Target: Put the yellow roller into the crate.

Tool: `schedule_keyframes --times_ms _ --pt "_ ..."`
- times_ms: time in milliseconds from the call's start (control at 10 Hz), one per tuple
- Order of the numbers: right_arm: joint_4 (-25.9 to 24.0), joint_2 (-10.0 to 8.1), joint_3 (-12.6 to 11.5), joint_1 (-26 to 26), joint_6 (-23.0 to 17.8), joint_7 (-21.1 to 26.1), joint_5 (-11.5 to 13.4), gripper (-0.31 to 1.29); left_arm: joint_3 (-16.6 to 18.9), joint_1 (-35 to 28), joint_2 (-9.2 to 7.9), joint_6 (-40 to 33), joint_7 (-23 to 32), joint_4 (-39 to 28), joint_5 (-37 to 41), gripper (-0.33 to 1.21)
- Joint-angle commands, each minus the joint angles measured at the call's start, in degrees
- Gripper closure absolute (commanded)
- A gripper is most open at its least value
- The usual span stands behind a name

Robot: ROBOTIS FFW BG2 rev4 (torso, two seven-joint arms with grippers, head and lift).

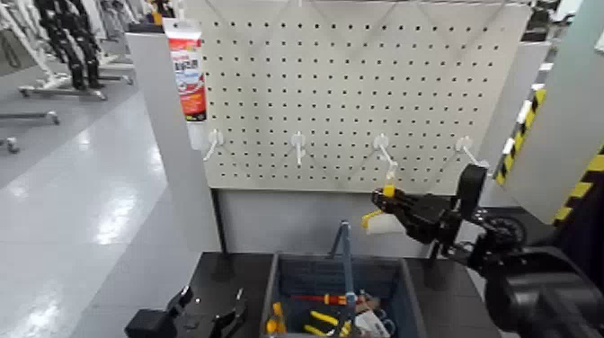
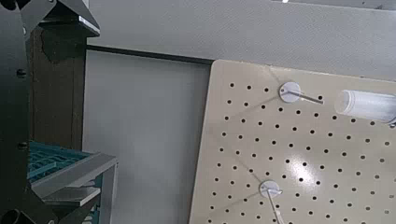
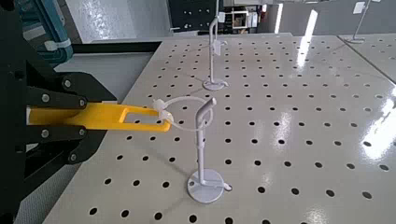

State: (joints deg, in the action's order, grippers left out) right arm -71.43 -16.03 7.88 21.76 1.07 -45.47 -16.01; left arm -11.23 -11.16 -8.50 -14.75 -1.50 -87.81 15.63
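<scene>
The black right gripper [image 1: 388, 200] has closed its fingers on the yellow-handled paint roller with a white cylindrical sleeve [image 1: 385, 224], holding it beside a white metal peg [image 3: 200, 149], above the dark grey-blue plastic crate [image 1: 272, 289]. The black left gripper [image 1: 212, 315] is standing left of the crate, fingers wide apart.

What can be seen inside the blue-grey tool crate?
Inside the crate lie a red screwdriver and yellow-handled pliers. The upright handle and heaped items hide part of the contents; the bottom is cut off.
</scene>
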Motion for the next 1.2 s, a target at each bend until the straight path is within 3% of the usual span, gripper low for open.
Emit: schedule_keyframes --times_ms 100,500,800,1200 --pt "-7.58 0.74 -2.78 -4.27 2.8 0.73 0.89 1.28 0.07 -0.09 -0.02 0.07 -0.17 0.01 0.01 0.11" --pt "-19.1 1.88 -7.26 -10.6 7.28 2.23 1.51 1.28 0.16 -0.27 -0.02 0.07 -0.17 -0.08 0.1 0.11" --pt "-27.36 4.17 -11.39 -17.01 12.12 2.84 1.16 1.28 0.07 -0.35 -0.11 0.07 -0.09 -0.16 0.28 0.11" --pt "-28.24 6.37 -14.47 -21.94 13.44 4.43 -3.06 1.28 -0.02 -0.35 -0.2 0.07 -0.09 -0.25 0.45 0.11"
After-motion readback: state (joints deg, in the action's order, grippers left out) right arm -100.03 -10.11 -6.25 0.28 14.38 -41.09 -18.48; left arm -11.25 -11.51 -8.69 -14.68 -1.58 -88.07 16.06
